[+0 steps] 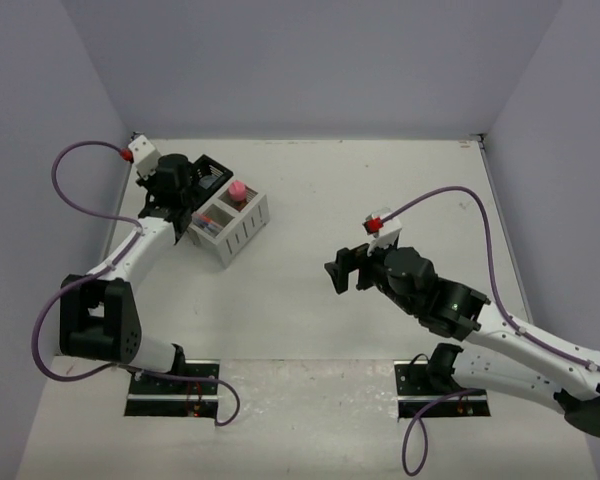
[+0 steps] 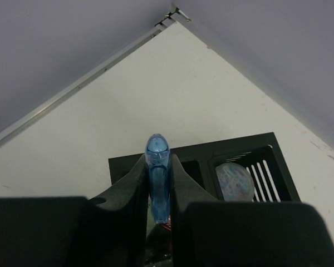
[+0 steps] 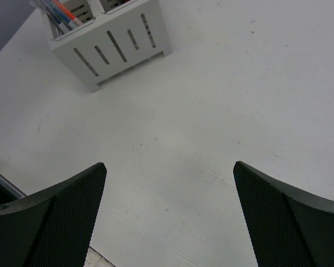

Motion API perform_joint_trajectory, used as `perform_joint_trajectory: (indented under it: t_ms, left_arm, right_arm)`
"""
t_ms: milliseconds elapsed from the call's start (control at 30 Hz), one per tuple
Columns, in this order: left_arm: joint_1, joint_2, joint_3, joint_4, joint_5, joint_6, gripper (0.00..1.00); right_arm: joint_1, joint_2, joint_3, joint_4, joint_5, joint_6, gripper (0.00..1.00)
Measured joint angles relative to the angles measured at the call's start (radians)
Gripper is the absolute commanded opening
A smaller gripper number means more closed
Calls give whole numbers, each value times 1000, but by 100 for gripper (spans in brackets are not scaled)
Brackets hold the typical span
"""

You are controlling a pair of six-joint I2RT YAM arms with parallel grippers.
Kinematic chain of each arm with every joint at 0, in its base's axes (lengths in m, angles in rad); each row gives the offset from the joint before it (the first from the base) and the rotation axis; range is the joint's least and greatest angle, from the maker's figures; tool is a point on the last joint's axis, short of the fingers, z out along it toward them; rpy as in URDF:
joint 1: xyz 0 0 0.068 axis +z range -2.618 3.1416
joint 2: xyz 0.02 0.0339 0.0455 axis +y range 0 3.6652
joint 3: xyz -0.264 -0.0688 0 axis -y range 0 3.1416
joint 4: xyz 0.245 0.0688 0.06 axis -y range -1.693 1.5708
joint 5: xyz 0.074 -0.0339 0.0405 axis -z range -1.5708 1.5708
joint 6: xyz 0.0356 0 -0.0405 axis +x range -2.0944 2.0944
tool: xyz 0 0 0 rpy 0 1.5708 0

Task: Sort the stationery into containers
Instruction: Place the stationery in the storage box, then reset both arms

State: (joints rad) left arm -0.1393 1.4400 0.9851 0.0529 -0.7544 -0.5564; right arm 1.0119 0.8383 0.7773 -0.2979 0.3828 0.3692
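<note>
- Table (image 1: 310, 200): pale top, grey walls on 3 sides. No loose stationery on the parts the views show, so sorting looks nearly done.
- Left arm (image 1: 130, 260): reaches to the far-left corner, wrist over the boxes. Right arm (image 1: 460, 310): mid-table on the right, well apart from both boxes.
- White box (image 1: 242, 232): 2 compartments, slatted wall. Sits just beside the black box (image 1: 212, 168), which is nearer the far wall and partly hidden under the left wrist.
- Right gripper (image 3: 170, 183): jaws wide apart, nothing between them, bare table below. It's moving, but I see nothing nearby for it to fetch.
- Left gripper (image 2: 158, 164): jaws nearly together, clamped on the blue stick (image 2: 158, 189), held over the black box.
- Pink-capped bottle (image 1: 238, 189): upright in the white box's far compartment.
- Pens (image 3: 61, 12): bundle incl. an orange one, in the white box's other compartment, leaning.
- Blue stick: translucent, rounded tip pokes up past the fingertips; lower end shows between the fingers. Likely the last item, drop not yet made.
- Round speckled thing (image 2: 234, 182): lies in the black box's right compartment; can't tell what it is.
- In the way: not much. The compartment under the stick is hidden by the fingers, so can't tell what's in it.
</note>
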Motion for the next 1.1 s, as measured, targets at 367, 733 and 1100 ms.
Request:
perform_joint_trajectory:
  t_ms: [367,733,1100]
  left_arm:
    - [19,99,0,-19,79,-45,100]
    - [-2,-165,114,-296,319,-47,100]
    - [-51,-786,50,-517,380,77,100]
  right_arm:
    - [0,-65,-31,14,3,-17,99]
    - [-33,-44,22,-88,123,14,99]
    - [-47,-167,216,-405,487,125,99]
